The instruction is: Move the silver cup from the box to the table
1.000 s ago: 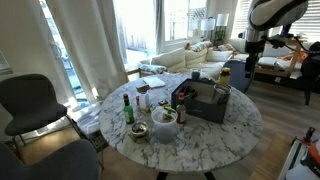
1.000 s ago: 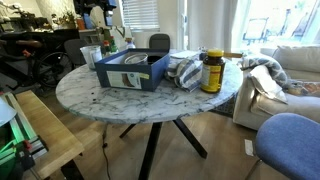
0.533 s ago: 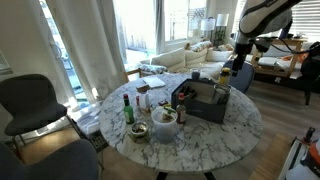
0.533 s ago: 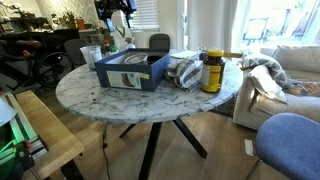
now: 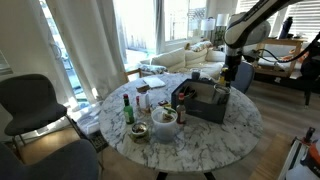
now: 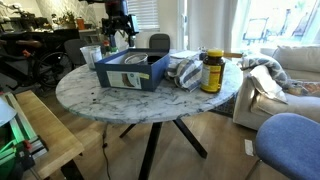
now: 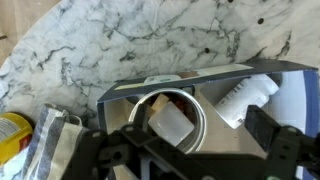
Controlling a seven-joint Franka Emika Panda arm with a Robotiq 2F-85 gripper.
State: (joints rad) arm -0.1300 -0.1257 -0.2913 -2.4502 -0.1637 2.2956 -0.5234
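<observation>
step: pre-grasp approach | end effector [image 5: 228, 70]: released, fingers spread, empty, hovering over box [image 7: 205, 77] | silver cup [image 7: 172, 117]: upright inside box, beside white bottle [image 7: 245, 100], long axis vertical, almost straight below end effector | next: probably straight descent, then worktop [image 7: 150, 40]

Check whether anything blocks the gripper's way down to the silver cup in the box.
Nothing visible does. In the wrist view the open gripper looks straight down on the silver cup in the box. A white container lies beside the cup, not over it.
</observation>
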